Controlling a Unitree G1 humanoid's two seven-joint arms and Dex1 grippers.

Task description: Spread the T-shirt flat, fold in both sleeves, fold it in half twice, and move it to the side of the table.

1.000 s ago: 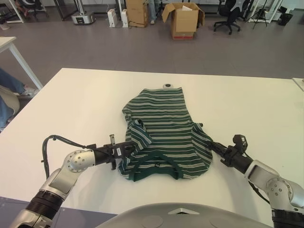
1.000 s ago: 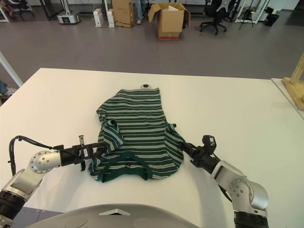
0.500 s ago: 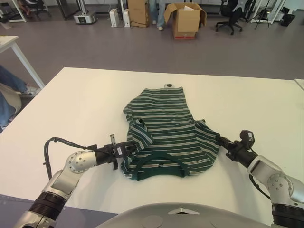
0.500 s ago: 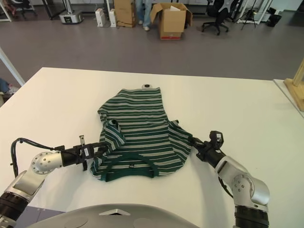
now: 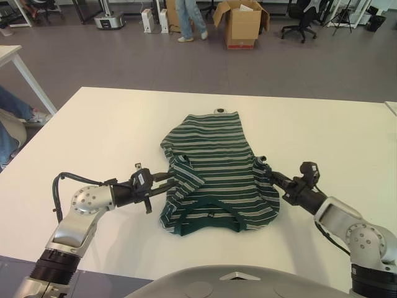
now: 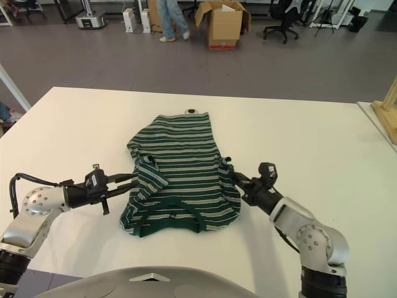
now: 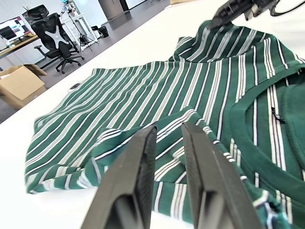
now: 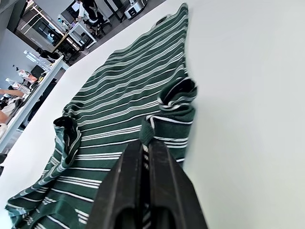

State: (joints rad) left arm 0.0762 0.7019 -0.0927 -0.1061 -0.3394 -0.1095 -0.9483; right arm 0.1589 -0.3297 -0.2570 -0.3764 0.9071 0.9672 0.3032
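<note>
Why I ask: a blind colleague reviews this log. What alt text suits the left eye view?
A green striped T-shirt lies on a white table, collar nearest. The open left hand is at one side; the right hand is shut on the other.

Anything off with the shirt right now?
T-shirt isn't flat: the sleeve on the robot's left lies curled over the body, and the other sleeve is bunched up where the right gripper pinches it. No damage visible.
</note>
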